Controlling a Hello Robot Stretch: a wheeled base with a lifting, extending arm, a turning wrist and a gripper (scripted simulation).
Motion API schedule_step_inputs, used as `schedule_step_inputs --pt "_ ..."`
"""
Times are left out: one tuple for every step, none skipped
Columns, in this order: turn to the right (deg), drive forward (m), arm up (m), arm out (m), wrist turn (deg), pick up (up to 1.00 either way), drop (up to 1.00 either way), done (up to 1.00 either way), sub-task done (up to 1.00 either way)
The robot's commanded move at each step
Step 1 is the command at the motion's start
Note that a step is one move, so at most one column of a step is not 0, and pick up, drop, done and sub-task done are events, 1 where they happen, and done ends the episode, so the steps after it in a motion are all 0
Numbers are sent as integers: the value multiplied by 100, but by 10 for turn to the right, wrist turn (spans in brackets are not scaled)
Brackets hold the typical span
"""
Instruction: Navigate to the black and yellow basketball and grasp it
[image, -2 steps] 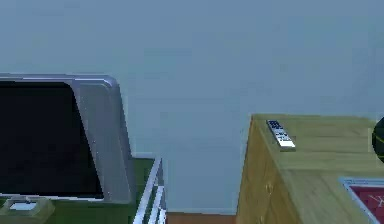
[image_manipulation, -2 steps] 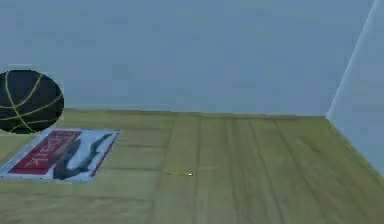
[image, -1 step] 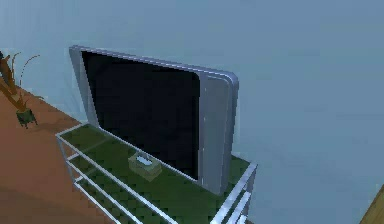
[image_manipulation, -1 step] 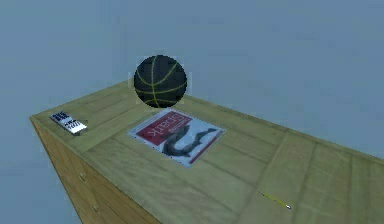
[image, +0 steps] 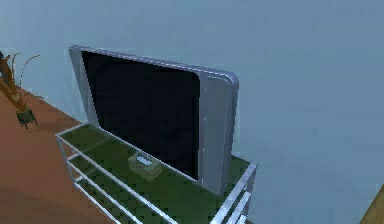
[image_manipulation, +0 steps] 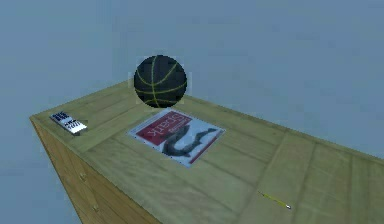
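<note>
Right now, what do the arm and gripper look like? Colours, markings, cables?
I can't give colours, markings or cables for either from these frames. The arm side view has a wooden top carrying the black and yellow basketball, a red and white magazine and a small dark and white thing near its corner.

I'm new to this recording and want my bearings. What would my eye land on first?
A big dark television on a low green-topped stand dominates the forward view. In the arm side view, a black ball with yellow lines sits near the far edge of a wooden cabinet, a magazine lying before it.
</note>
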Motion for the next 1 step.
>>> schedule_step_inputs --pt "0 0 38 0 0 0 0 0 0"
